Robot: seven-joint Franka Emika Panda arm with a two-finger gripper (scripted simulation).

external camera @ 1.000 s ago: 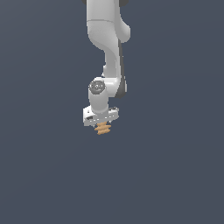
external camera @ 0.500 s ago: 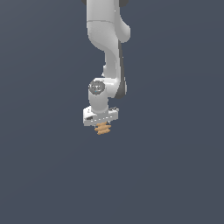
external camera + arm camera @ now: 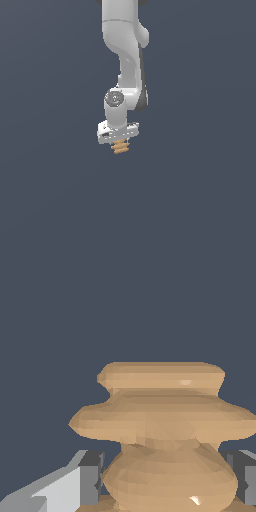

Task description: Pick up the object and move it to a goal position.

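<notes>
The object [image 3: 120, 146] is a small tan-orange ribbed piece of stacked wavy ridges. In the exterior view it hangs just under the white gripper [image 3: 119, 141] at the end of the white arm, in the middle of the picture. In the wrist view the object [image 3: 162, 421] fills the lower middle and right of the frame, and the grey fingers [image 3: 90, 478] press on its lower bulge from both sides. The gripper is shut on the object. The fingertips are hidden behind the object in the exterior view.
A plain dark grey-blue surface [image 3: 200, 200] lies all around the arm in both views. No other object, container or edge shows.
</notes>
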